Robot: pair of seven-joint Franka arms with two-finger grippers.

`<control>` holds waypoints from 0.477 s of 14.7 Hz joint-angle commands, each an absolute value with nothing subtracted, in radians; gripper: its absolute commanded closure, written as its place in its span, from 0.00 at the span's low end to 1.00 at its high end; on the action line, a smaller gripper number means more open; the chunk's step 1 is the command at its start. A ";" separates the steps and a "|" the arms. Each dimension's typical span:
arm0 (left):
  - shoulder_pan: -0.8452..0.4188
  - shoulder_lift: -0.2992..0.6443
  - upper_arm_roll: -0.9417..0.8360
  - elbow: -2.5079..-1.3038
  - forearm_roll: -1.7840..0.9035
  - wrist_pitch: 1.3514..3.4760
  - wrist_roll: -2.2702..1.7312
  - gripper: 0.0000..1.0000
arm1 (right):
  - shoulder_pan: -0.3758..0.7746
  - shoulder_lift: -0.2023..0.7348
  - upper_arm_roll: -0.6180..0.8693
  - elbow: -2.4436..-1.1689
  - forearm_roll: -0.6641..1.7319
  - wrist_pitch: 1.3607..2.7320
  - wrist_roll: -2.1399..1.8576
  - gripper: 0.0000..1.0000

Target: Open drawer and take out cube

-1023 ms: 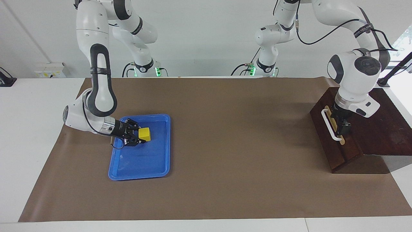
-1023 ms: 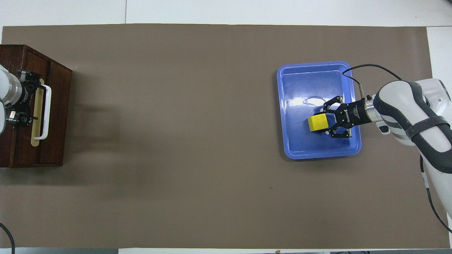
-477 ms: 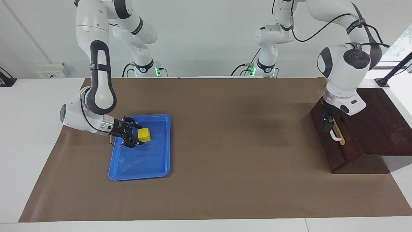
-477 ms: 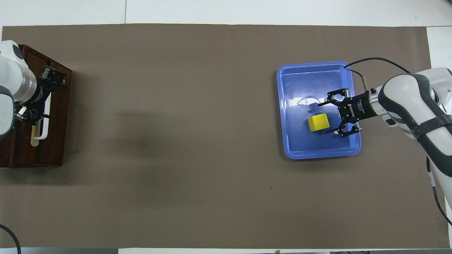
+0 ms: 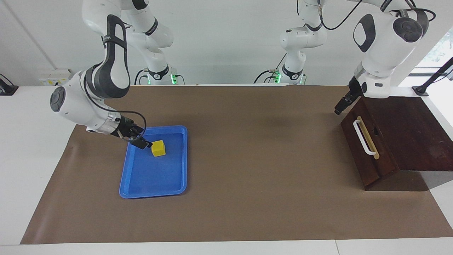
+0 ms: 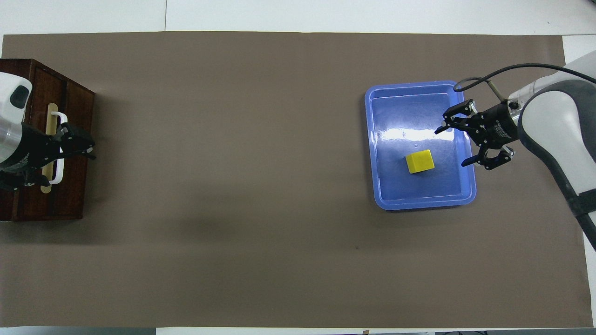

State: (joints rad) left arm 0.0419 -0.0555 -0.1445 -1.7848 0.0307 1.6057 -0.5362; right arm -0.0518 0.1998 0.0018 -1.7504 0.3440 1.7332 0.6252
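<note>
The yellow cube lies in the blue tray, and it shows in the overhead view too. My right gripper is open and empty, raised over the tray's rim beside the cube, apart from it; in the overhead view its fingers are spread wide. The dark wooden drawer is shut in its box at the left arm's end, white handle free. My left gripper hangs in the air beside the box's upper corner, off the handle; in the overhead view it covers part of the drawer front.
Brown paper covers the table. The blue tray lies at the right arm's end and the dark wooden box at the left arm's end. The wide stretch between them holds nothing.
My right gripper let go of the cube, opened and drew back and up to the tray's rim. My left gripper left the drawer handle and rose beside the box.
</note>
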 commanded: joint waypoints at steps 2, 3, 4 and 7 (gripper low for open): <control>0.023 -0.063 -0.132 -1.804 0.017 1.614 -0.298 0.00 | -0.011 0.120 0.008 -1.709 0.185 1.654 0.404 0.00; 0.023 -0.036 -0.133 -1.775 0.017 1.589 -0.255 0.00 | 0.023 0.060 0.008 -1.712 0.105 1.651 0.282 0.00; 0.021 -0.031 -0.135 -1.770 0.017 1.585 -0.247 0.00 | 0.037 0.036 0.008 -1.712 0.077 1.652 0.209 0.00; 0.022 0.012 -0.132 -1.721 -0.023 1.528 -0.244 0.00 | 0.049 -0.017 0.008 -1.707 0.023 1.657 0.011 0.00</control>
State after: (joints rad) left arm 0.0286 -0.0284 -0.1422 -1.7780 0.0100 1.5910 -0.2691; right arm 0.0493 0.0280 0.0054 -1.6999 0.0633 1.6620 0.1490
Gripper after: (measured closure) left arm 0.000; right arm 0.000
